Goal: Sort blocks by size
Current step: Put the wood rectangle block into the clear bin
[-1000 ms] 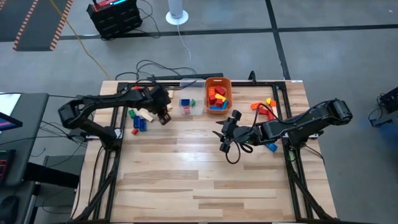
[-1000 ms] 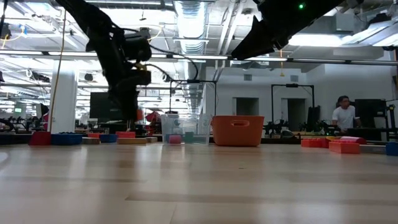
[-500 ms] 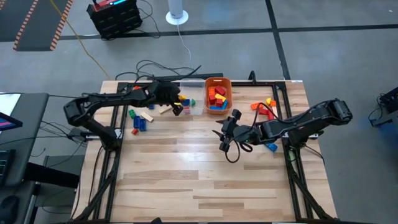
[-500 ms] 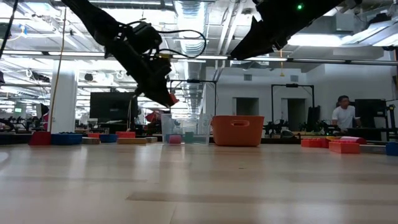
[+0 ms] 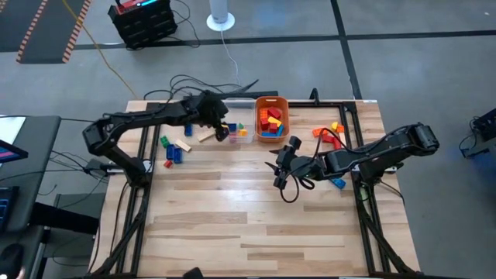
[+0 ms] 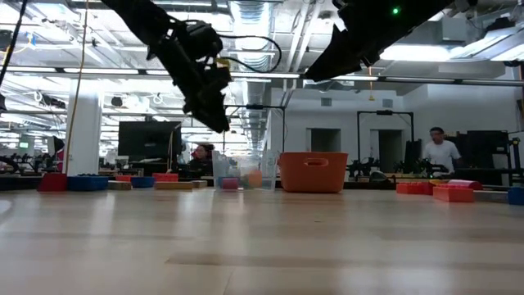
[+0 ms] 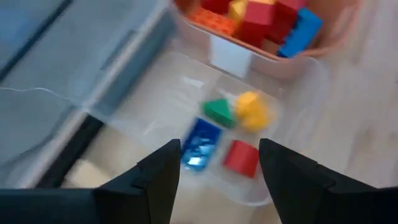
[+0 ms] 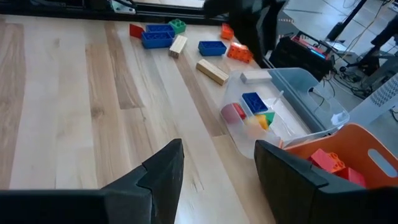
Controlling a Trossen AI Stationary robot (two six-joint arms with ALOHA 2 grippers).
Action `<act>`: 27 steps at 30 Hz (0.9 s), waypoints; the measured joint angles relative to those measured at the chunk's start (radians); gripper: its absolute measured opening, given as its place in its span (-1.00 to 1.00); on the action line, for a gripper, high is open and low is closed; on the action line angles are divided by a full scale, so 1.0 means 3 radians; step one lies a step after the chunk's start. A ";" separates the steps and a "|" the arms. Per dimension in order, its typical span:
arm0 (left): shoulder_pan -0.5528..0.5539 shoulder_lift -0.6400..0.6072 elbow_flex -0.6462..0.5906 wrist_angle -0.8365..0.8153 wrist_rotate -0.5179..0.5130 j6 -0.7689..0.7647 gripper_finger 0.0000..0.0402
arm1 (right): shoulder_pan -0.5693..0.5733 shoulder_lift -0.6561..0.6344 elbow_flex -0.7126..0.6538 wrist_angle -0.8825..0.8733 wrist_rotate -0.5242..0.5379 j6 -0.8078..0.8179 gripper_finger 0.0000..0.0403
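High view: left-side blocks (image 5: 173,149) lay scattered on the worktop (image 5: 256,225) near its back left, green, blue, red and plain wood pieces. Just right of them the left gripper (image 5: 222,130) hung over the clear tub (image 5: 236,132), fingers (image 7: 158,171) apart, nothing between them. Left wrist view looked straight down into that tub: a blue block (image 7: 200,144), a red block (image 7: 241,157), a green block (image 7: 219,111) and a yellow block (image 7: 252,109) sat inside. Right next to the clear tub stood the orange tub (image 5: 271,101), filled with red, yellow, orange and blue blocks. Further right the right gripper (image 5: 279,167) sat mid-worktop, well apart from both tubs, fingers (image 8: 163,168) apart and empty. At the right edge another group, the right-side blocks (image 5: 328,132), orange, red and yellow, lay partly behind the right arm, with a blue one near the arm's underside. Low view showed both arms raised above the worktop, and a person (image 6: 441,154) standing in the room behind.
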 joint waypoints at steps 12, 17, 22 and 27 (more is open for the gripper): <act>0.0366 -0.0378 -0.0915 0.0246 -0.0062 -0.0028 0.04 | 0.0048 0.0000 -0.0001 -0.0115 0.0000 0.0081 0.12; 0.0365 -0.0378 -0.1386 0.0820 -0.0274 -0.0112 0.04 | 0.0045 0.0000 -0.0001 -0.0101 0.0000 0.0080 0.12; 0.0411 -0.0380 -0.1446 0.0908 -0.0320 -0.0101 0.04 | 0.0045 0.0000 -0.0001 -0.0086 0.0000 0.0076 0.12; 0.0421 -0.0322 -0.1444 0.1040 -0.0055 -0.0141 0.07 | 0.0045 0.0000 -0.0001 0.0034 0.0000 -0.0005 0.12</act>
